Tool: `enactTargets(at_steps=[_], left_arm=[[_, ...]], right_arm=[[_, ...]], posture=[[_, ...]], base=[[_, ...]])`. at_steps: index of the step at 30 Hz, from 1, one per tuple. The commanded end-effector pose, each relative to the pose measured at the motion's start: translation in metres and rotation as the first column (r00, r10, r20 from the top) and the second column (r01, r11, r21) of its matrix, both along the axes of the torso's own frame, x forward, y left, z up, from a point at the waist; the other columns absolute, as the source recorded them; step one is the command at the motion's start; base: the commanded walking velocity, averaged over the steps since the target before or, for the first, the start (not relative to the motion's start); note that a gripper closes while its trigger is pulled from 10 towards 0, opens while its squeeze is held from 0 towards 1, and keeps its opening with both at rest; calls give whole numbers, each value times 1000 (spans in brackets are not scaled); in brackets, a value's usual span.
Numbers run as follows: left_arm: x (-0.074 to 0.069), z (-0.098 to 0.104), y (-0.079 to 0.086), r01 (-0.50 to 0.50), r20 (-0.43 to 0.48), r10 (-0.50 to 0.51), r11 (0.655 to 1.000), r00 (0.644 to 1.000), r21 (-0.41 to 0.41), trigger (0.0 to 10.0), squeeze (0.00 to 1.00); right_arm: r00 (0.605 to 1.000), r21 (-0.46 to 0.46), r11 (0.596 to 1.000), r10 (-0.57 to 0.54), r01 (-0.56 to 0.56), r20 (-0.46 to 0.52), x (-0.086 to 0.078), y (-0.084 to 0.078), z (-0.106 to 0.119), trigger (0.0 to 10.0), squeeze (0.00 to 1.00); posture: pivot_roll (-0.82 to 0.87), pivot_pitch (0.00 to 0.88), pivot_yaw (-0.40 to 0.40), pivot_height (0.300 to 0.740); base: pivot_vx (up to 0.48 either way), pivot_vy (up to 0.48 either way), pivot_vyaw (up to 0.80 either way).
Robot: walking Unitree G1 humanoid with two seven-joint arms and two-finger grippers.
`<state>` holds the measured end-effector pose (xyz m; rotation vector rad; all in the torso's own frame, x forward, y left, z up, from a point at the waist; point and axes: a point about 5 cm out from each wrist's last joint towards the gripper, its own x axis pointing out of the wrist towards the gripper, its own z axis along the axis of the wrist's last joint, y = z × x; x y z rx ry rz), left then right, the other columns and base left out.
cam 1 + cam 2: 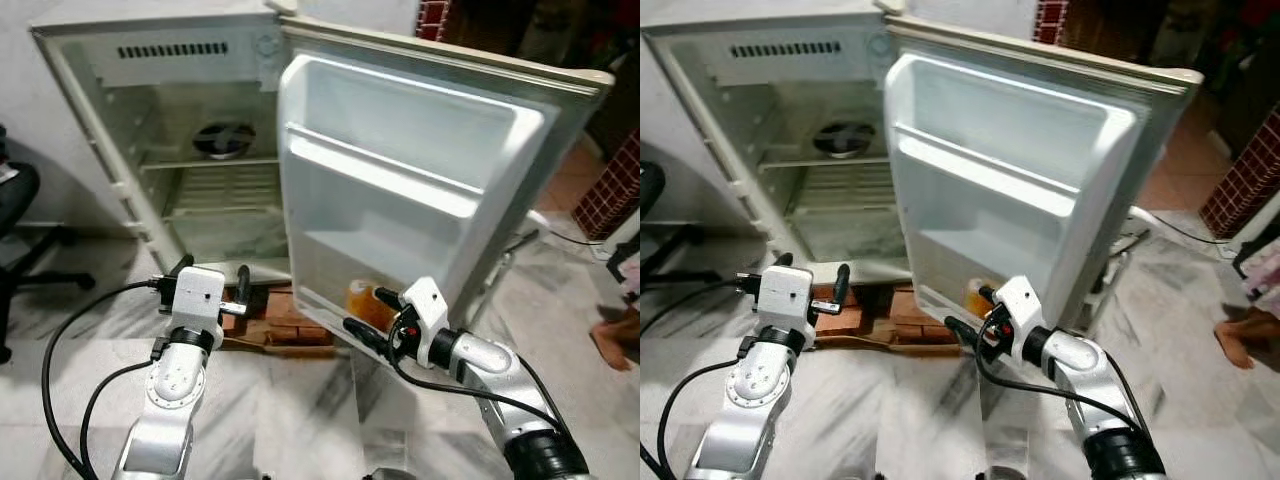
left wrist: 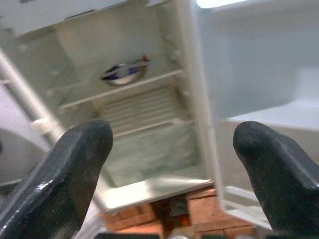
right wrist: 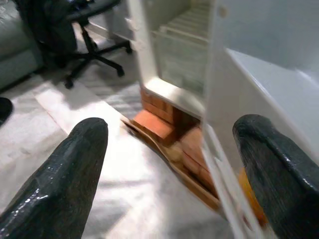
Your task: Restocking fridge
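In the left eye view, a small fridge (image 1: pixel 200 150) is seen standing open on a stack of bricks (image 1: pixel 285 325), its door (image 1: pixel 420 190) swung wide toward 3 o'clock. A metal bowl (image 1: pixel 223 140) is seen on the upper shelf inside. An orange bottle (image 1: pixel 365 305) is lodged in the lowest door rack, at 6 o'clock of the door. The right gripper (image 1: pixel 365 312) is held at that rack, its two black fingers spread, one beside and one below the bottle; whether the bottle is touched cannot be told. The left gripper (image 1: pixel 212 283) is raised before the fridge's bottom edge, fingers spread and holding nothing. A person's bare foot (image 1: pixel 615 340) is seen on the marble floor (image 1: pixel 300 420) at 3 o'clock.

In the right eye view, the same layout is shown, with the bottle just beside the right gripper's upper finger.

In the left wrist view, the left fingers (image 2: pixel 70 169) are seen wide apart, with the fridge interior, the bowl on its shelf and the bricks framed between them.

In the right wrist view, the right fingers (image 3: pixel 70 169) are seen spread, the orange bottle just beside one of them behind the door rack's edge. An office chair (image 3: pixel 89 35) is seen farther off on the floor.
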<state>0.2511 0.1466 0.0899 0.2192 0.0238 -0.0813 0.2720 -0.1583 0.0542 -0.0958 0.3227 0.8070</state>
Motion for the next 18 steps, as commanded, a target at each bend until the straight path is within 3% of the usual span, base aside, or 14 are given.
enactTargets(at_steps=[1, 8, 11, 14, 18], left_arm=[[-1, -1, -6, 29, -4, -29, 1000, 1000, -6, 10000, 0], [-2, 0, -11, 47, -6, -47, 999, 999, 0, 10000, 0], [-2, 0, -10, 44, -9, -44, 999, 999, 2, 10000, 0], [-4, -3, -6, 6, -18, -6, 1000, 1000, -6, 10000, 0], [-11, -12, 5, -77, -47, 77, 997, 996, 3, 10000, 0]], right_arm=[[1000, -25, 1000, -11, 11, 4, 1, -15, 3, 10000, 0], [990, -73, 988, 136, -138, -20, -8, -15, 1, 10000, 0], [990, -159, 978, 139, -138, -4, -6, -20, -3, 10000, 0], [997, -190, 982, 32, -18, 70, 9, -25, 2, 10000, 0], [961, -105, 980, -141, 170, 240, 31, -24, 26, 10000, 0]], posture=[[-7, 42, 23, 740], [-8, 43, 31, 740], [-7, 44, 31, 740], [-8, 46, 31, 740], [-8, 46, 31, 740]], base=[[0, -480, 0], [0, -480, 0], [0, -360, 0], [0, 0, 0], [0, 0, 0]])
